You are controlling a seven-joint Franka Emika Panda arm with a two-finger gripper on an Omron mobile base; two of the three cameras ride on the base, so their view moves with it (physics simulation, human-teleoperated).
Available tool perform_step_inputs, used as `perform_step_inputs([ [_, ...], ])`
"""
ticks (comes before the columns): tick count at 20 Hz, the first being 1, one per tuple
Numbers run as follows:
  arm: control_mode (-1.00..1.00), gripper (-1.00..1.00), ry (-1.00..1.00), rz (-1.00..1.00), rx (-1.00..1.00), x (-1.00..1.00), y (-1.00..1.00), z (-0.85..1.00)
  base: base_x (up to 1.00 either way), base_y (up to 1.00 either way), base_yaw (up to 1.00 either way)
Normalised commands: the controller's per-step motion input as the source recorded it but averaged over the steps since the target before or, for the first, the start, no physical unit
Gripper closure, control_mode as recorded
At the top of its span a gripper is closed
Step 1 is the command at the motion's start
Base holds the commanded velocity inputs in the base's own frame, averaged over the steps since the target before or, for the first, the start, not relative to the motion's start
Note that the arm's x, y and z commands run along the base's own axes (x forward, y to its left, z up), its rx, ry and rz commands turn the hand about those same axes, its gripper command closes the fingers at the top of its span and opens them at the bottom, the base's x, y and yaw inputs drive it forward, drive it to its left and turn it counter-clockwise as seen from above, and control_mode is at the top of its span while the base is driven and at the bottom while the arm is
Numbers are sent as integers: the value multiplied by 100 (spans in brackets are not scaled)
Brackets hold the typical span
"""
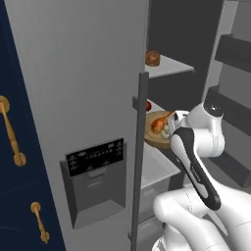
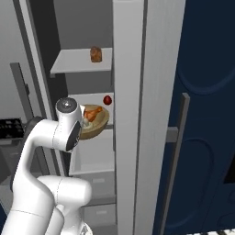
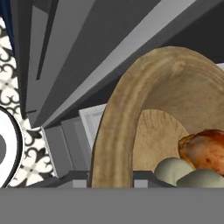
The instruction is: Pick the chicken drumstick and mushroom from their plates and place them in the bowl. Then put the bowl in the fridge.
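The wooden bowl [image 1: 156,138] hangs at the front edge of the fridge's middle shelf [image 2: 94,97], inside the open fridge [image 1: 78,88]. In it lie the orange-brown chicken drumstick [image 1: 160,123] and the pale mushroom [image 1: 166,131]. My gripper [image 1: 172,131] is at the bowl's near rim, shut on it, with the fingertips hidden behind the hand. Up close in the hand view, the bowl [image 3: 109,131] rim runs down to the bottom edge, with the drumstick [image 3: 203,148] and mushroom [image 3: 174,169] inside. Whether the bowl rests on the shelf, I cannot tell. The plates are out of view.
A round brown item [image 1: 153,58] sits on the upper shelf [image 1: 169,66]. A small red thing [image 2: 107,99] lies at the back of the middle shelf, just behind the bowl. White drawers [image 2: 94,158] are below. The closed door with its dispenser panel [image 1: 95,157] stands left.
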Motion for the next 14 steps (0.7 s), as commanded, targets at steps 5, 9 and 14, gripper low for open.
perform_step_inputs([
  [5, 100, 100, 0, 0, 0, 0, 0, 0, 26, -15, 0],
  [9, 100, 100, 0, 0, 0, 0, 0, 0, 28, -23, 0],
  [14, 100, 100, 0, 0, 0, 0, 0, 0, 16, -27, 0],
])
